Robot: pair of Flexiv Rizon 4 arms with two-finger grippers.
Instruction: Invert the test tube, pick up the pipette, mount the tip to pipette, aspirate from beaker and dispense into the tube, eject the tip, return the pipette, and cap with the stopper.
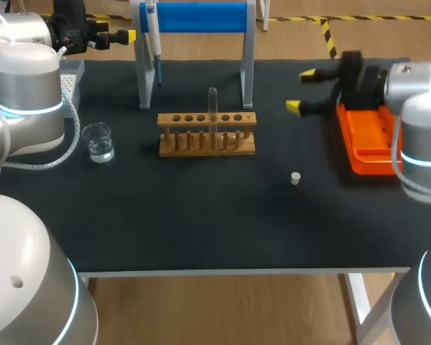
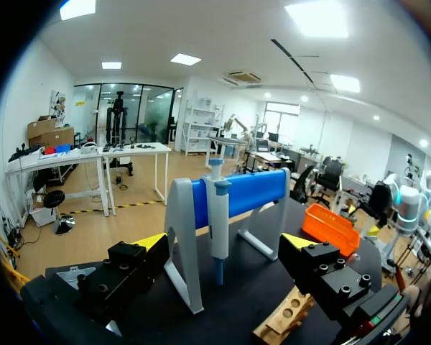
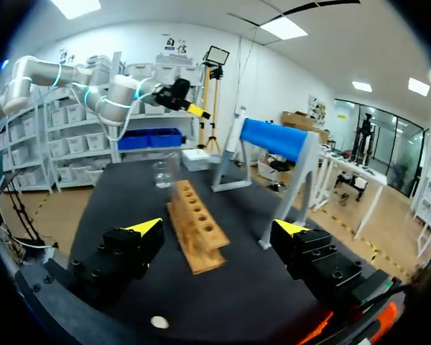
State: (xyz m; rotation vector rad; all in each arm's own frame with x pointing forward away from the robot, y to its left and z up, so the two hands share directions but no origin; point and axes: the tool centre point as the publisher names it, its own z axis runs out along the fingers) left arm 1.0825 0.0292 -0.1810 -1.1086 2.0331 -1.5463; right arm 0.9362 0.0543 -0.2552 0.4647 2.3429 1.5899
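A clear test tube [image 1: 212, 108] stands upright in the wooden rack [image 1: 207, 133] at mid-table. The pipette [image 1: 151, 36] hangs on the blue-barred stand [image 1: 194, 18] behind the rack. A glass beaker [image 1: 98, 141] of clear liquid sits to the rack's left, and a small white stopper [image 1: 295, 178] lies to its front right. My left gripper [image 1: 118, 32] is open at the back left, facing the pipette [image 2: 218, 223] straight ahead of its fingers. My right gripper [image 1: 300, 90] is open at the right, empty, pointing along the rack [image 3: 197, 226] with the stopper [image 3: 159, 323] below it.
An orange tray [image 1: 366, 140] lies under my right arm at the table's right side. A white box [image 1: 72, 75] sits at the back left beneath my left arm. The stand's grey legs [image 1: 248, 72] flank the rack's back.
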